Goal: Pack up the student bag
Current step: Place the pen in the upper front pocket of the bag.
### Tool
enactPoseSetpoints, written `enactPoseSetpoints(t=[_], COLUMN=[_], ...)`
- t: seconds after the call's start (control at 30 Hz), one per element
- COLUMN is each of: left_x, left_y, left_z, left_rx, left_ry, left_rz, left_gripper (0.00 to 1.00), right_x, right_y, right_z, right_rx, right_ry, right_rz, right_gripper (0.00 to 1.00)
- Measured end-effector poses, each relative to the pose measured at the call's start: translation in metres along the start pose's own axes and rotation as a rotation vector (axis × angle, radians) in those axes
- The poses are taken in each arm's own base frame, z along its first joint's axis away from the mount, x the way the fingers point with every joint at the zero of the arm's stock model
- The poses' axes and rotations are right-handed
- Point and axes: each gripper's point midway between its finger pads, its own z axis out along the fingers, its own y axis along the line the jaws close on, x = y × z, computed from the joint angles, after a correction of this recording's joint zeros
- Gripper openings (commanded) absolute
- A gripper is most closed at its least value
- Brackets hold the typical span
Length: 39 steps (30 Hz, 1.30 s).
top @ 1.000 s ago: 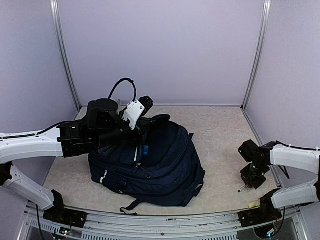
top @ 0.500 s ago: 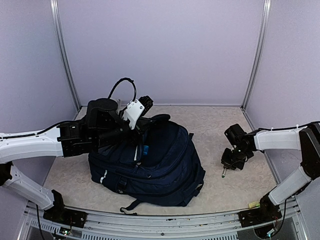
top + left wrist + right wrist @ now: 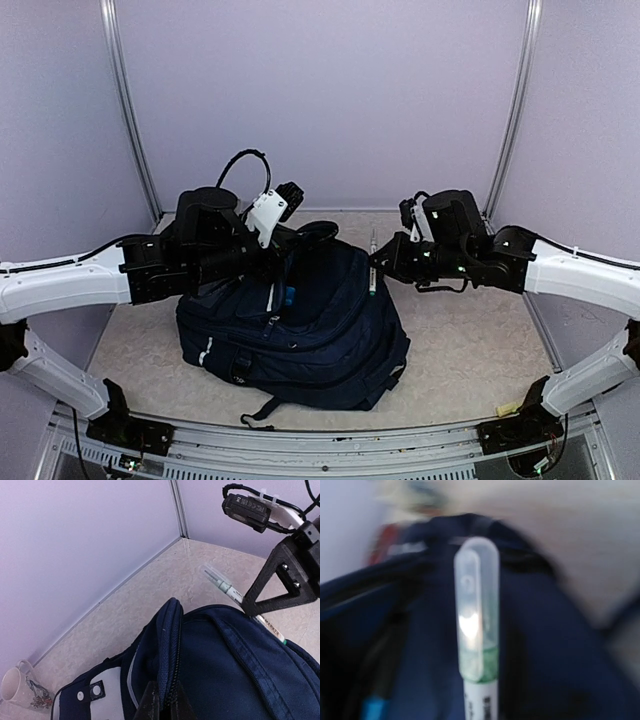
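Left fingers point(image 3: 150, 706) pinch shut on the zip lip of the bag point(image 3: 320, 325), lifting its mouth open as it lies mid-bench point(image 3: 455, 345), while my right fingers point(image 3: 280, 599) grip a pen point(image 3: 476, 630) at the bag's right edge for dropping in.

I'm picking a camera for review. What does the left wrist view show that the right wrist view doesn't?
Only the left wrist view: a mug by the wall, the right gripper clamped on the pen, and the left gripper pinching the edge of the bag. Only the right wrist view: a blurred blue item inside the bag. Both: the pen and the navy bag.
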Motion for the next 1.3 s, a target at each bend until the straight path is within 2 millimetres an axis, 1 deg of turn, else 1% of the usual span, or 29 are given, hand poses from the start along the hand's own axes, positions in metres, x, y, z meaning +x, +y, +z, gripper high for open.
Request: enactPoseSetpoints(t=[0.07, 0.1, 0.13, 0.17, 0.2, 0.27, 0.33, 0.47, 0.53, 0.6, 0.63, 0.67, 0.7, 0.77, 0.8, 0.87, 0.9, 0.93, 0.97, 1.07, 1.2, 1.23, 1.3], left_x=[-0.001, -0.002, -0.003, -0.003, -0.002, -0.001, 0.001, -0.001, -0.004, -0.005, -0.005, -0.005, -0.006, -0.005, -0.005, -0.006, -0.007, -0.008, -0.008, -0.008, -0.005, -0.005, -0.006], left_y=[0.001, 0.003, 0.005, 0.006, 0.006, 0.006, 0.006, 0.008, 0.007, 0.006, 0.006, 0.005, 0.005, 0.008, 0.008, 0.009, 0.008, 0.009, 0.008, 0.006, 0.002, 0.002, 0.002], left_z=[0.0, 0.0, 0.0, -0.001, 0.0, 0.0, 0.001, 0.003, 0.002, 0.002, 0.002, 0.002, 0.002, 0.002, 0.002, 0.001, 0.001, 0.001, 0.001, 0.001, 0.002, 0.002, 0.002], left_rx=[-0.002, -0.004, -0.008, -0.01, -0.01, -0.009, -0.008, -0.008, 0.0, 0.008, 0.009, 0.01, 0.009, -0.003, -0.005, -0.007, -0.005, -0.007, -0.006, 0.008, 0.026, 0.028, 0.027], left_ry=[0.001, 0.0, 0.002, 0.006, 0.012, 0.016, 0.021, 0.018, 0.011, 0.008, 0.008, 0.007, 0.007, 0.009, 0.009, 0.007, 0.003, 0.0, -0.002, 0.0, 0.007, 0.008, 0.004], left_rz=[-0.007, -0.009, -0.013, -0.015, -0.016, -0.015, -0.015, -0.017, -0.019, -0.018, -0.018, -0.018, -0.017, -0.018, -0.018, -0.017, -0.016, -0.016, -0.016, -0.015, -0.009, -0.009, -0.009], left_gripper=[0.0, 0.0, 0.0, 0.0, 0.0, 0.0, 0.0, 0.0, 0.0, 0.0, 0.0, 0.0, 0.0, 0.0, 0.0, 0.0, 0.0, 0.0, 0.0, 0.0, 0.0, 0.0, 0.0], right_x=[0.009, 0.012, 0.016, 0.021, 0.029, 0.041, 0.045, 0.037, 0.037, 0.038, 0.038, 0.038, 0.037, 0.035, 0.031, 0.023, 0.019, 0.016, 0.014, 0.01, 0.012, 0.013, 0.017], right_y=[0.03, 0.039, 0.05, 0.057, 0.062, 0.066, 0.073, 0.094, 0.098, 0.1, 0.103, 0.105, 0.107, 0.108, 0.109, 0.112, 0.108, 0.102, 0.096, 0.069, 0.024, 0.007, -0.043], right_z=[0.004, 0.007, 0.015, 0.023, 0.034, 0.051, 0.059, 0.051, 0.05, 0.054, 0.059, 0.066, 0.077, 0.087, 0.09, 0.09, 0.089, 0.087, 0.084, 0.069, 0.03, 0.02, 0.001], right_rx=[-0.1, -0.138, -0.186, -0.213, -0.229, -0.238, -0.245, -0.297, -0.317, -0.325, -0.328, -0.327, -0.32, -0.303, -0.292, -0.265, -0.237, -0.194, -0.15, -0.001, 0.216, 0.283, 0.458], right_ry=[0.012, 0.02, 0.041, 0.064, 0.096, 0.153, 0.181, 0.177, 0.18, 0.187, 0.196, 0.2, 0.203, 0.198, 0.188, 0.169, 0.16, 0.154, 0.149, 0.127, 0.113, 0.11, 0.122], right_rz=[0.015, 0.028, 0.049, 0.057, 0.065, 0.069, 0.061, 0.06, 0.072, 0.08, 0.081, 0.079, 0.069, 0.053, 0.043, 0.011, 0.003, -0.023, -0.034, -0.048, -0.028, -0.01, 0.034], right_gripper=[0.0, 0.0, 0.0, 0.0, 0.0, 0.0, 0.0, 0.0, 0.0, 0.0, 0.03, 0.14, 0.26, 0.47, 0.58, 0.74, 0.82, 0.92, 0.99, 1.0, 1.0, 1.0, 1.0])
